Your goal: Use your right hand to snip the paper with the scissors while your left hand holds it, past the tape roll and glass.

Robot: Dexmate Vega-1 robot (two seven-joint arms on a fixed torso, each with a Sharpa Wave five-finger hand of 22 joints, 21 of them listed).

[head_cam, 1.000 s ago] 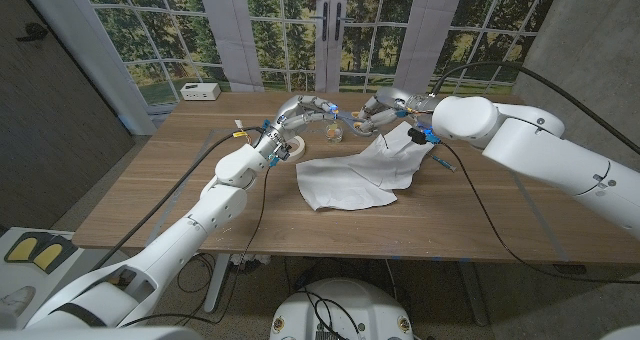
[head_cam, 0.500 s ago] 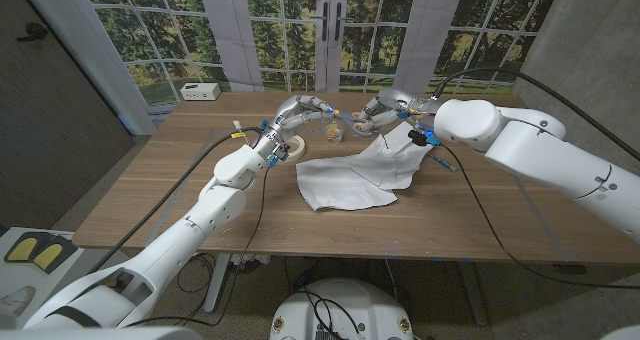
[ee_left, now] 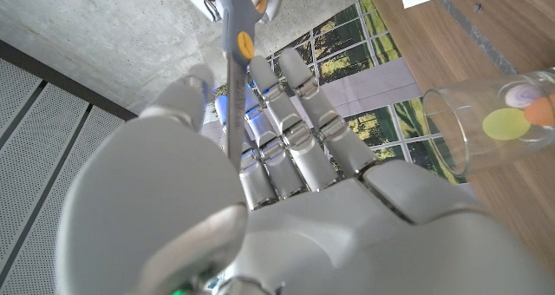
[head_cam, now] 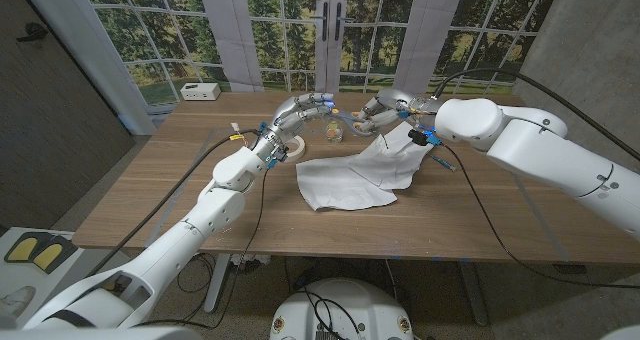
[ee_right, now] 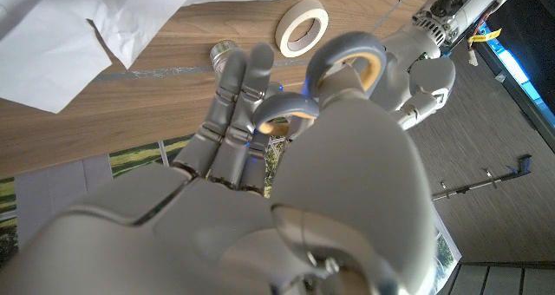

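Observation:
Over the far middle of the table my left hand (head_cam: 303, 107) and right hand (head_cam: 384, 110) meet around the scissors (head_cam: 342, 114). The grey blades with a yellow pivot (ee_left: 237, 59) run between my left thumb and fingers, which pinch them. My right hand (ee_right: 286, 173) has its fingers through the grey and yellow handle loops (ee_right: 347, 56). The white paper (head_cam: 355, 173) lies crumpled on the table in front of both hands, untouched. A glass (head_cam: 333, 130) with coloured bits stands beneath the scissors, and the tape roll (head_cam: 292, 145) lies under my left wrist.
A small white box (head_cam: 201, 91) sits at the far left corner by the window. In the right wrist view the tape roll (ee_right: 303, 28), the glass (ee_right: 224, 52) and the paper (ee_right: 78, 26) lie on the wood. Bare tabletop (head_cam: 180, 205) spreads at the near side.
My left hand has shifted slightly up and toward the right hand. The paper, glass and tape roll have not moved.

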